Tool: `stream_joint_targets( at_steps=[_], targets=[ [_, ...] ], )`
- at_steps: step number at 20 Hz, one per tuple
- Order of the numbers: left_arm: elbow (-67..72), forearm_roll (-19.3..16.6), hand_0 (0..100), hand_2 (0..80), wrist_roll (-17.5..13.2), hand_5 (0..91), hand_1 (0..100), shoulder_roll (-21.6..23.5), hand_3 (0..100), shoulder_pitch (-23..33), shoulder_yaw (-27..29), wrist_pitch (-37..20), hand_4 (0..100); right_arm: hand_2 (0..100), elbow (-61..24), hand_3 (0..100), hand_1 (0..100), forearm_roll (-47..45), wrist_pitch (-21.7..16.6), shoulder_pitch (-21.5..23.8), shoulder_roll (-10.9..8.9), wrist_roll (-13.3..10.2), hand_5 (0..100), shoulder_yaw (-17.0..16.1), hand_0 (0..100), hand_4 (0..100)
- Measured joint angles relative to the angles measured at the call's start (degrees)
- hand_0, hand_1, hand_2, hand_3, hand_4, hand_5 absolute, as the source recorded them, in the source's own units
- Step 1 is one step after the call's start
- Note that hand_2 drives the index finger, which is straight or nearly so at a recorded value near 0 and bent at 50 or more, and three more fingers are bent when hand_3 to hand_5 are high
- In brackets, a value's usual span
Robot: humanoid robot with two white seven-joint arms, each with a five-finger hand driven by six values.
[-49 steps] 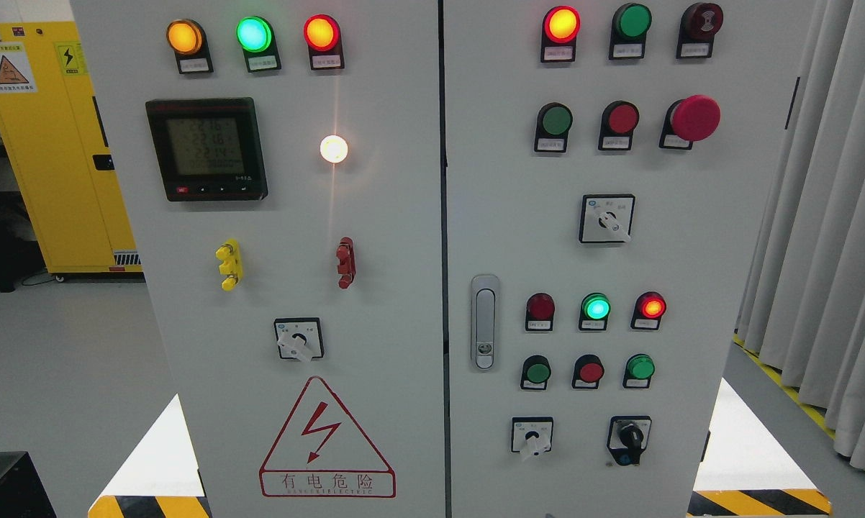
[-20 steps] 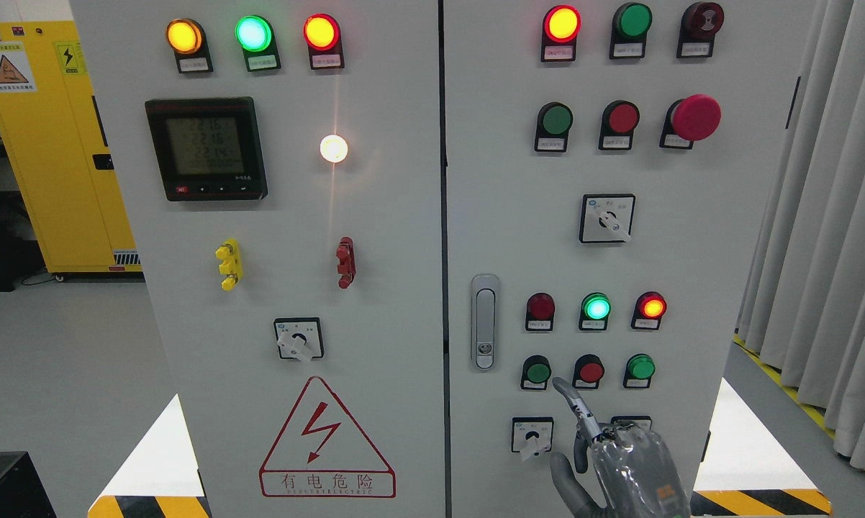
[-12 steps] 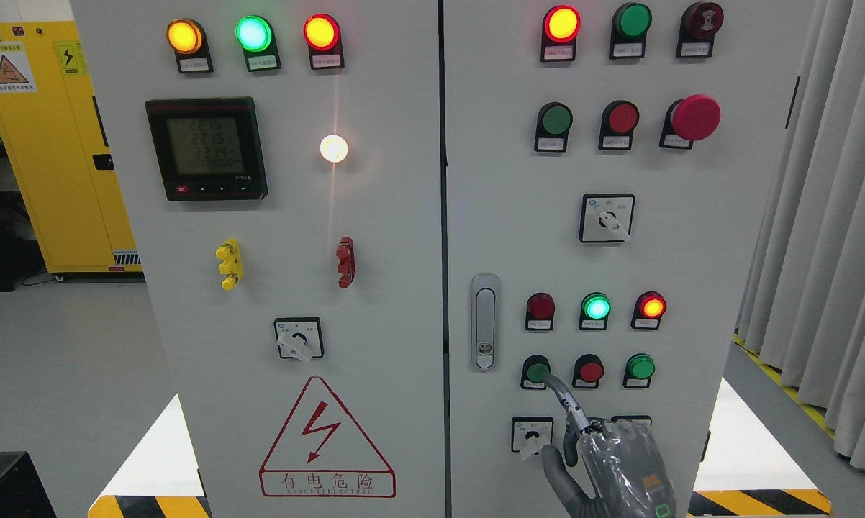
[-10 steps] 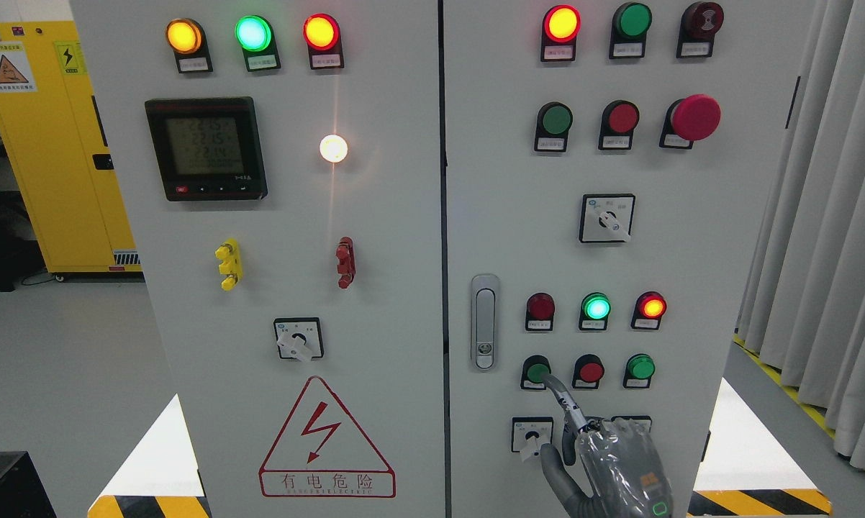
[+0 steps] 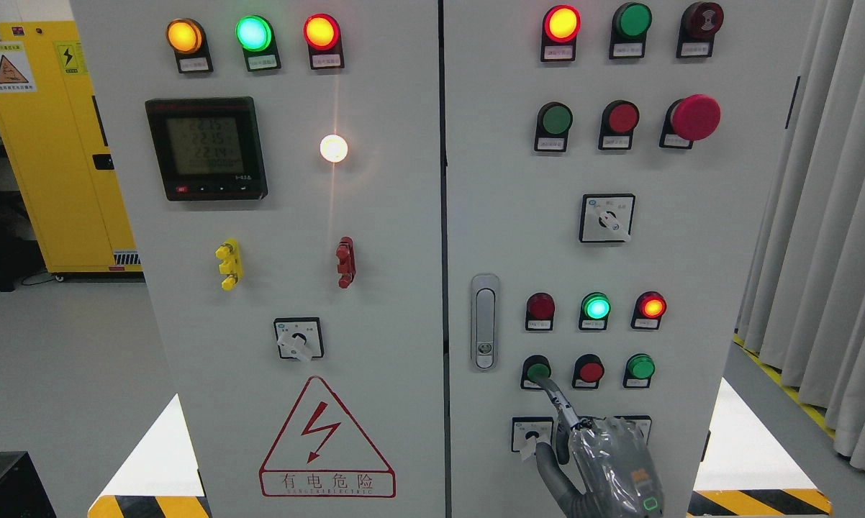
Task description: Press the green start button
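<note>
Hand (image 5: 605, 460) fingertip on green button (image 5: 537, 371)

The green start button (image 5: 537, 371) is a small round push button with a dark collar, set flat in the grey cabinet door, leftmost in the lower row of three with a red one and another green one beside it. A small white label sits just under it, its print too small to read. A grey fingertip (image 5: 545, 383) of the right hand (image 5: 605, 460) lies against its lower right edge, seemingly touching, though whether it is pressed in cannot be told.
</note>
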Motion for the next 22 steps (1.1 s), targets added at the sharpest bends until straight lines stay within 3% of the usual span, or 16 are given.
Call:
stream_joint_targets(
  at_steps=[22],
  targets=[
    [-0.01,0.00,12,0.0,0.00,0.0,56,0.00,0,0.01,0.00,0.00,0,0,1.29,86,92,-3.56,0.90,-0.93,0.00,1.07,98,0.14,73,97]
  ],
)
